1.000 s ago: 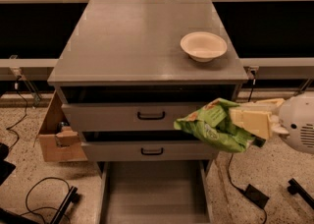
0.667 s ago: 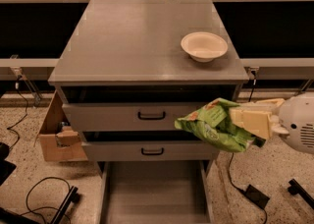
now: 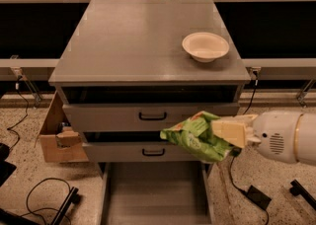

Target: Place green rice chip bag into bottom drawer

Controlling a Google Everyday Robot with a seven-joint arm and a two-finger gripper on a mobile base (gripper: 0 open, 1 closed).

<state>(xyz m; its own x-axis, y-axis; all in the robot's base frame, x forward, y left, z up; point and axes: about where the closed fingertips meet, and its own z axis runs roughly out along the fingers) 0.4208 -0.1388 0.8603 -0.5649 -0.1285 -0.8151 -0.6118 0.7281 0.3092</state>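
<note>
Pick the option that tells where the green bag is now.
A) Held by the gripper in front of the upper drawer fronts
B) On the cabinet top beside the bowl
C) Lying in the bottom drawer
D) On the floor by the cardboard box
A: the gripper, reaching in from the right, is shut on the bag, holding it in the air in front of the handled drawer fronts, above the open bottom drawer.
</note>
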